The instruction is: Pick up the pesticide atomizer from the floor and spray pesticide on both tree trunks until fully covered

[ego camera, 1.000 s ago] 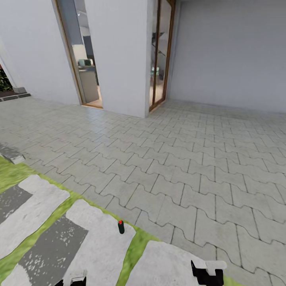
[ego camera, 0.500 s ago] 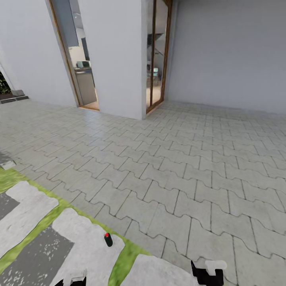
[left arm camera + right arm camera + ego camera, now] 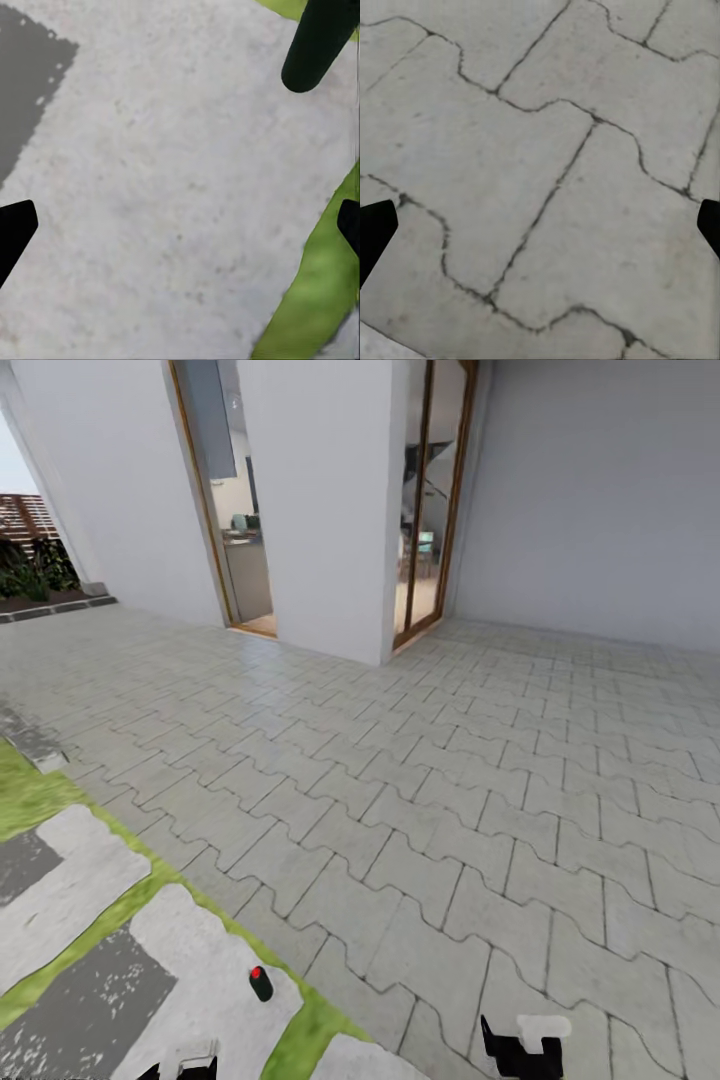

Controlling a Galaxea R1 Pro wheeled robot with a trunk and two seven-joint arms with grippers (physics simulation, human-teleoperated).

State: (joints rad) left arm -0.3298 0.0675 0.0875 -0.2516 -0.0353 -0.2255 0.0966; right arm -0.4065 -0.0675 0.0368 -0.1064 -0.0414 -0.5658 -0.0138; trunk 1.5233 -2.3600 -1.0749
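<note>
The little dark pesticide atomizer stood on a pale stepping stone at seven o'clock, both grippers hung wide open and empty, and a clumsy grab might knock it over.

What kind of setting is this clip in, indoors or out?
Outdoors, most likely a paved patio beside a white house at a garden's edge. Grey interlocking paving stones run up to the white house wall with its wood-framed glass doors, and strips of green grass border pale stepping slabs.
</note>
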